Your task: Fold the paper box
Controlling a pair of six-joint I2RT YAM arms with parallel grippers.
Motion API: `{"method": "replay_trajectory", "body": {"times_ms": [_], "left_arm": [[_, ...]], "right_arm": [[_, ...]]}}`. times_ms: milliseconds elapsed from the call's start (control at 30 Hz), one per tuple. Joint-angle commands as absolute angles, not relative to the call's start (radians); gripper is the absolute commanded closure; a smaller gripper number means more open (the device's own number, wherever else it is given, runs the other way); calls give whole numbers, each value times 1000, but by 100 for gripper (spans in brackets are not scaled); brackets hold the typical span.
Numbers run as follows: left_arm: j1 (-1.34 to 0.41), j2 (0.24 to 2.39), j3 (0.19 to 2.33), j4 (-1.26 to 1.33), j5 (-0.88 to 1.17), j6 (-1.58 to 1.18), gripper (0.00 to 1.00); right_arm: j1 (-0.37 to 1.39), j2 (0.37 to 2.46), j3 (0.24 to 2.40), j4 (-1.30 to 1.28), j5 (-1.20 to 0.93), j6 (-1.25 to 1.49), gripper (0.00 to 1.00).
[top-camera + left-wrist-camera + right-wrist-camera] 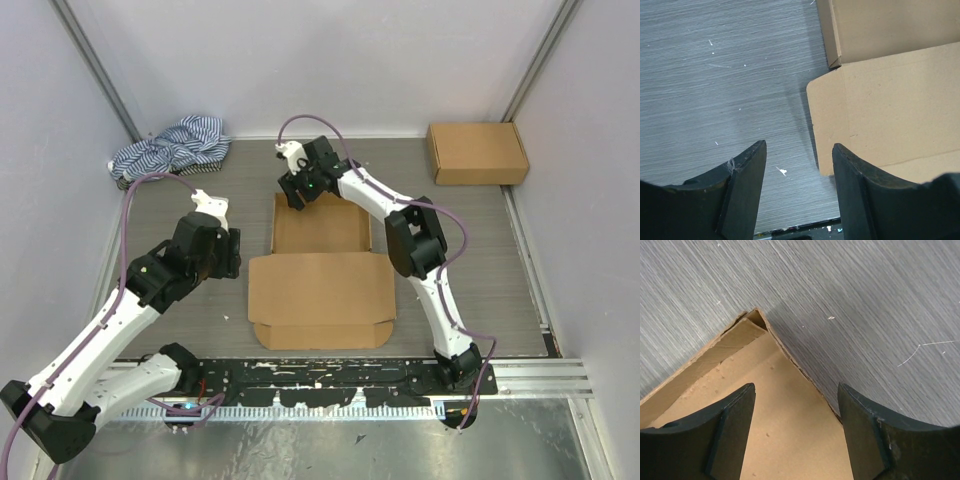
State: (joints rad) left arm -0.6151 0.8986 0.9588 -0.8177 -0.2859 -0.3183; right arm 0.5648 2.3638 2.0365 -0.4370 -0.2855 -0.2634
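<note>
Right hand (pixel 796 390) hangs spread and empty over the far-left corner of the paper box (pixel 320 290), where a side wall stands folded up. Left hand (pixel 799 145), likewise spread and holding nothing, hovers just off the box's left edge, beside the lid's small side flap. The box lies in the middle of the surface (pixel 480 240), tray away from me, lid panel flat toward me. I judge the walls are being formed; next I should pinch that corner wall and seat it. No print, label or brand shows on the cardboard.
</note>
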Motion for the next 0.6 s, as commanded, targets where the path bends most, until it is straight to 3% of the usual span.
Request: {"method": "replay_trajectory", "body": {"times_ms": [0, 233, 367, 433, 567], "left_arm": [[-616, 892, 952, -818, -289, -316, 38], [-616, 895, 951, -818, -293, -319, 38], [-616, 899, 951, -820, -294, -319, 38], [-616, 897, 952, -821, -294, -322, 38], [-617, 894, 950, -821, -293, -326, 38]], "right_arm": [[567, 2374, 2076, -428, -262, -280, 28], [571, 2423, 2115, -429, -230, -241, 30], [571, 2442, 2144, -429, -151, -215, 36], [571, 2442, 2145, -427, -70, -192, 43], [569, 2425, 2100, -423, 111, -143, 69]]}}
